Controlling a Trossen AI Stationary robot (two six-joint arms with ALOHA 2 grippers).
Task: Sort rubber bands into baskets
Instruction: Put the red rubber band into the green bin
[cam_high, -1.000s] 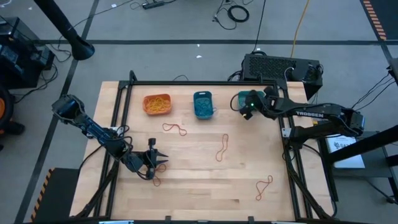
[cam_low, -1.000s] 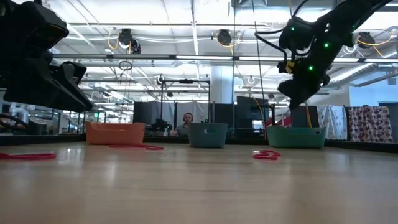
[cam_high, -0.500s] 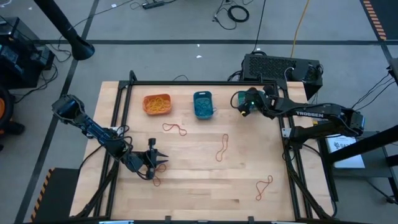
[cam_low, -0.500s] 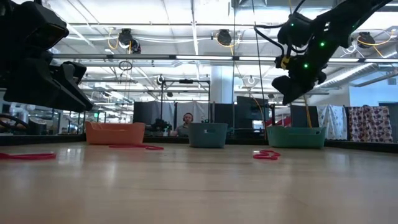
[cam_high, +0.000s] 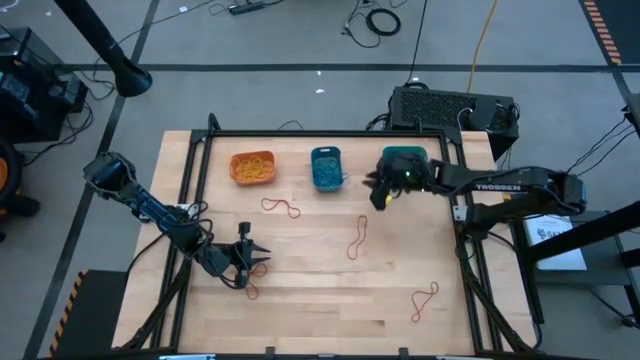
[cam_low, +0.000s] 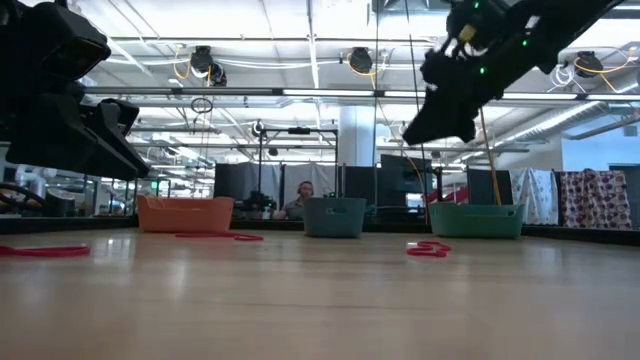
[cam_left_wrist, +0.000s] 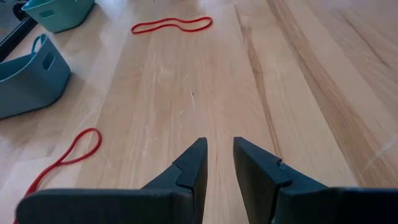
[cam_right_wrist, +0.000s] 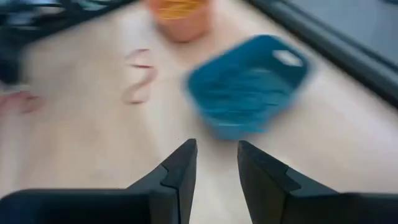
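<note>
Wooden desk (cam_high: 320, 290) still carries four red rubber bands (cam_high: 357, 237). My right tool (cam_high: 379, 196) has swung off the teal basket (cam_high: 402, 157) toward the blue basket (cam_high: 326, 167), parted and empty: a drop, I judge. Left tool (cam_high: 262, 253) waits narrowly parted. "TROSSEN" reads on the right arm.

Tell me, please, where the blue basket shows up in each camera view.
High view: blue basket at the table's far edge, middle of three.
Low view: centre, far across the table.
Left wrist view: at the left edge.
Right wrist view: blurred, upper centre.
Shared landmark: the orange basket beside it, except in the left wrist view.
</note>
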